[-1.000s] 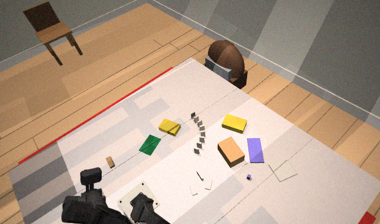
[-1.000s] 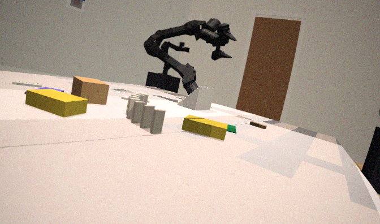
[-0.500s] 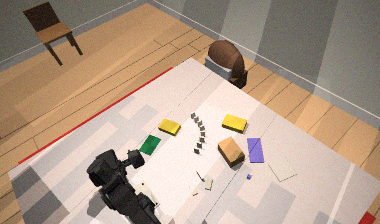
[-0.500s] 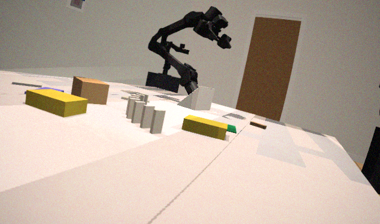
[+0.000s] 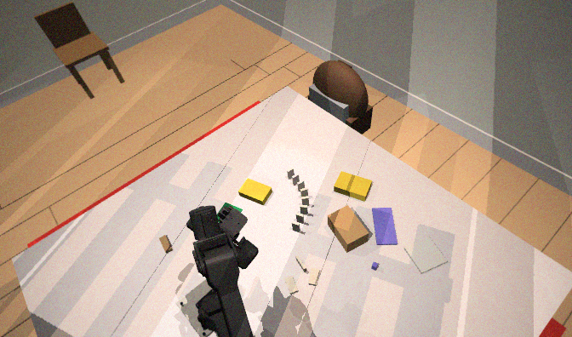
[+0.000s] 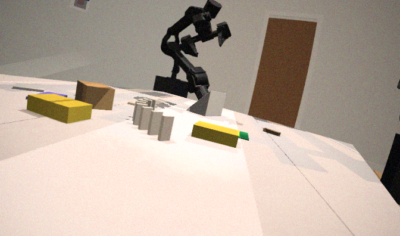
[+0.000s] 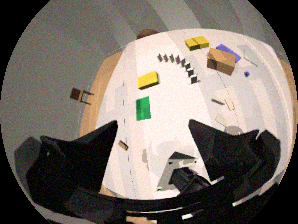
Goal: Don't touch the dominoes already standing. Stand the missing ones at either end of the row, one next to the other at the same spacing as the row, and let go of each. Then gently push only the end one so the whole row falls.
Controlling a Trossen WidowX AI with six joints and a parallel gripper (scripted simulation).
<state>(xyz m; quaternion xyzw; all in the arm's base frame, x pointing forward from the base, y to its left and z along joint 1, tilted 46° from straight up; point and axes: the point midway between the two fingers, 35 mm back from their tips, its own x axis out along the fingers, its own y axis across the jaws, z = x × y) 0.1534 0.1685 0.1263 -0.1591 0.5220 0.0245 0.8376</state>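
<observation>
Several pale dominoes stand upright in a curved row; one near the middle and the end one nearest the exterior camera show clearly. The wrist view shows the whole row, including its end domino nearest the arm. Three loose dominoes lie on the table between that end and the arm's base: one narrow-looking, one beside it, and one closer to the base. My gripper is wide open and empty, high above the table, away from all dominoes.
Yellow blocks flank the row, one and another. A brown block, purple sheet, small purple cube, green sheet and small brown piece lie around.
</observation>
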